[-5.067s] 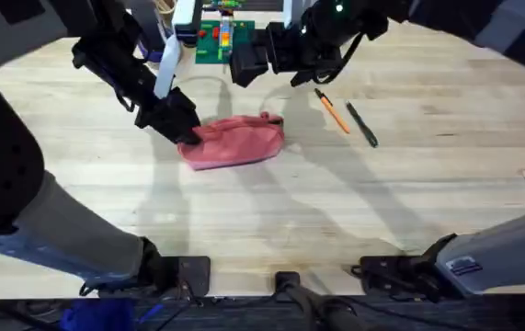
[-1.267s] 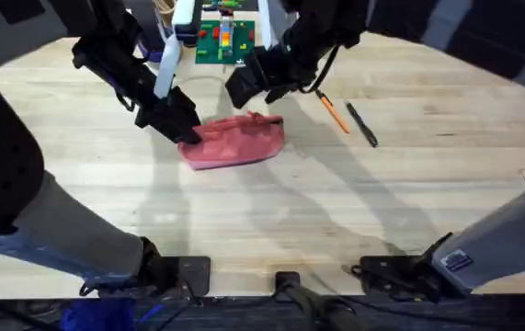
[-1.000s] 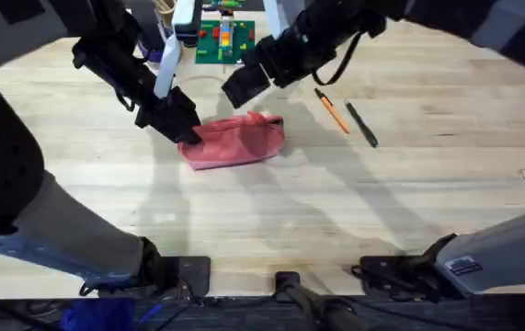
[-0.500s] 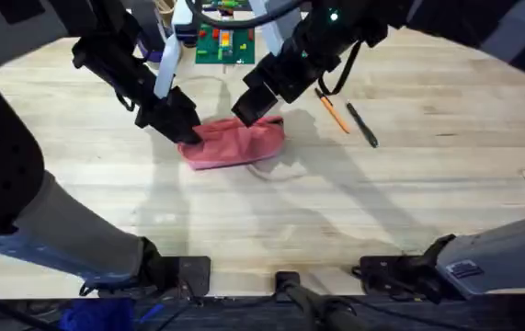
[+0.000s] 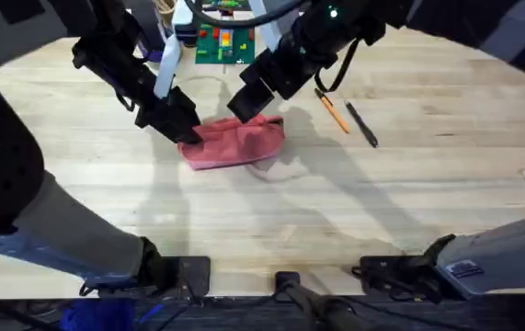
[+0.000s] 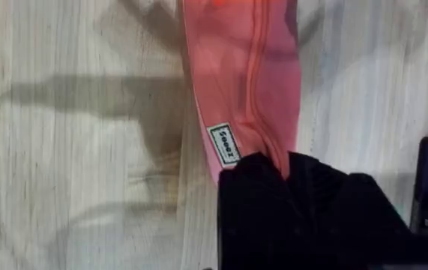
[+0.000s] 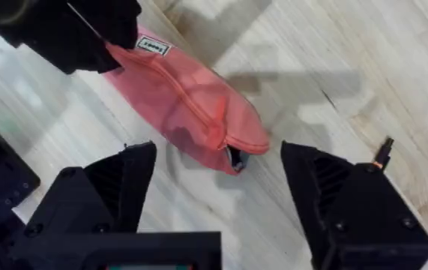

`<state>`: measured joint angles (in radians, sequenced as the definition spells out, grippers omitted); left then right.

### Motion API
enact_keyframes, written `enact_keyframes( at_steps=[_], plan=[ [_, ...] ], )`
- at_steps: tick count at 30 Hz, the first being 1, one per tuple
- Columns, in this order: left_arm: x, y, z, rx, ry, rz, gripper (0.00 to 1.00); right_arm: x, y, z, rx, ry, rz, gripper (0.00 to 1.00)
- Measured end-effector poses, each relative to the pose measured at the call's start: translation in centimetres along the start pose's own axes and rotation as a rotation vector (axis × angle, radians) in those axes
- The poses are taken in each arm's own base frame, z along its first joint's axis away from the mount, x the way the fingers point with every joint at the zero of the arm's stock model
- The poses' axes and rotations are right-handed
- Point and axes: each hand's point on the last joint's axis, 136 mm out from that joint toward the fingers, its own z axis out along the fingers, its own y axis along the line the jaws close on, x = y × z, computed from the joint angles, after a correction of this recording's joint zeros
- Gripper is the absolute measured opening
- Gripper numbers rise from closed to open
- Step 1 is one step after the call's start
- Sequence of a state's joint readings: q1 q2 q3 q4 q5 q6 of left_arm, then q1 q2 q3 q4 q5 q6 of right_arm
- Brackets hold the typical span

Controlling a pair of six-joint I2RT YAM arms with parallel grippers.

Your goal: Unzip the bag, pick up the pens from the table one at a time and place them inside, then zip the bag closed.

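Bag mostly zipped, pens out: the task has barely begun.

The bag [image 5: 234, 141] lies toward the counter's [image 5: 271, 221] far edge, left of middle, its zip slightly open at the right end. The left tool [image 6: 273, 169] is clamped on its left end. The right tool [image 7: 217, 161] hovers wide open and empty over its right end. Both pens [image 5: 347, 115] lie just right of it, not yet bagged.

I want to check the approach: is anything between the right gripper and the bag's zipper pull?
Nothing visible. The open right gripper hovers over the bag near its pull end; the left gripper clamps the opposite end.
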<state>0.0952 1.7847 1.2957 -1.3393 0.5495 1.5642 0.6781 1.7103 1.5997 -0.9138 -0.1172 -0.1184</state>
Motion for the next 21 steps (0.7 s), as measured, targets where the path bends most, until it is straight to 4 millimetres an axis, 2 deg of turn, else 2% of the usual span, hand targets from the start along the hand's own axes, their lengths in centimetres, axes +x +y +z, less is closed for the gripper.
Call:
enact_keyframes(
  at_steps=[4,11,21],
  plan=[
    [0.0,0.0,0.0,0.000,0.000,0.000,0.042,0.1,0.3,0.6,-0.024,0.013,0.000,0.997],
    [0.0,0.0,0.0,0.000,0.000,0.000,0.042,0.9,0.5,2.8,-0.057,0.068,0.011,0.996],
    [0.0,0.0,0.0,0.000,0.000,0.000,0.042,1.3,0.6,3.8,-0.068,0.096,0.016,0.996]
  ],
)
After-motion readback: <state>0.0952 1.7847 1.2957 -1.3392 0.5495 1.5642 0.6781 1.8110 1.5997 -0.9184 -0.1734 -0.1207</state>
